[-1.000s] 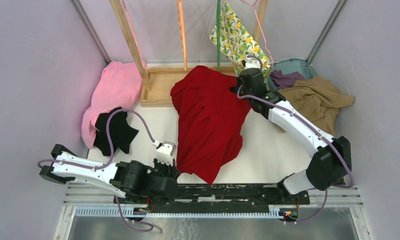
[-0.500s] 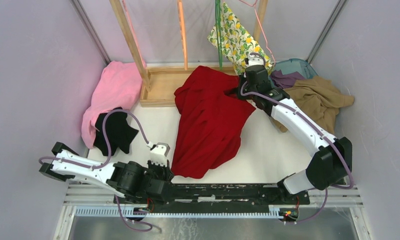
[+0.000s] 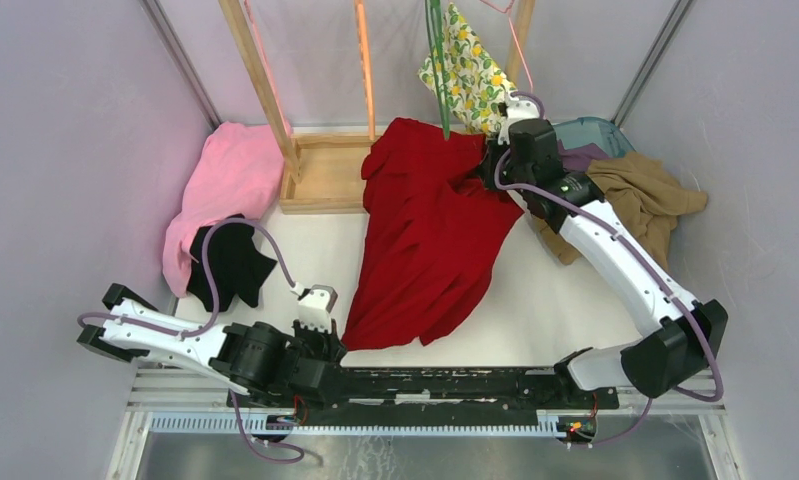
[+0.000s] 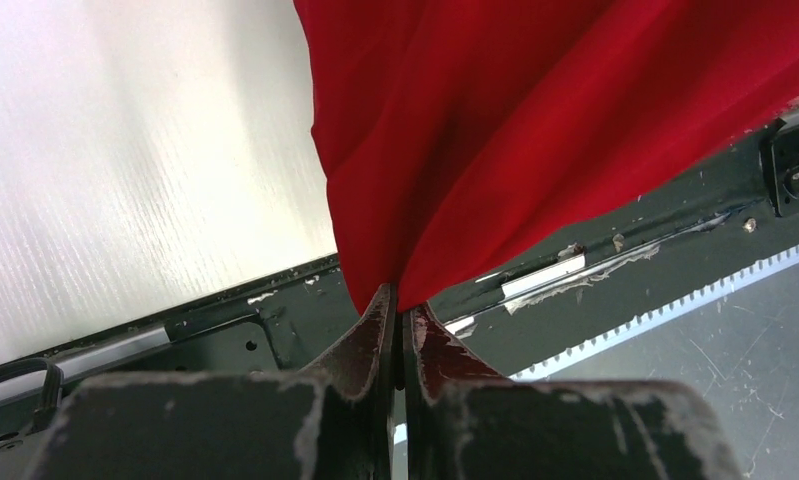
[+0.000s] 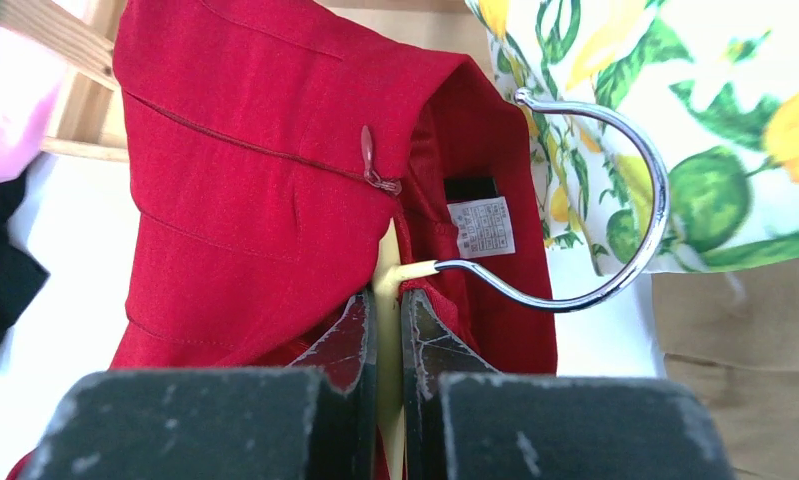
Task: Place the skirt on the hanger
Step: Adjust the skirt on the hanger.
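The lemon-print cloth [image 3: 465, 70] hangs on the rack at the back, next to the thin pink hanger [image 3: 518, 50]. It also shows in the right wrist view [image 5: 715, 150]. My right gripper [image 3: 495, 160] [image 5: 387, 305] is just below the lemon-print cloth. It is shut on a cream hanger [image 5: 387, 285] with a metal hook [image 5: 635, 270], set inside the top of the red garment [image 3: 425, 240]. My left gripper [image 3: 315, 300] [image 4: 397, 300] is shut on the lower hem of the red garment [image 4: 535, 120] near the table's front edge.
A wooden rack [image 3: 320, 170] stands at the back with a green hanger [image 3: 437, 70] and an orange hanger [image 3: 365, 70]. Pink cloth [image 3: 225, 185] and black cloth [image 3: 235, 265] lie left. A tan garment [image 3: 640, 200] and purple cloth [image 3: 575, 155] lie right.
My right gripper has moved back and to the right, drawing the top of the red garment toward the rack and stretching it. My left gripper has shifted slightly left with the hem.
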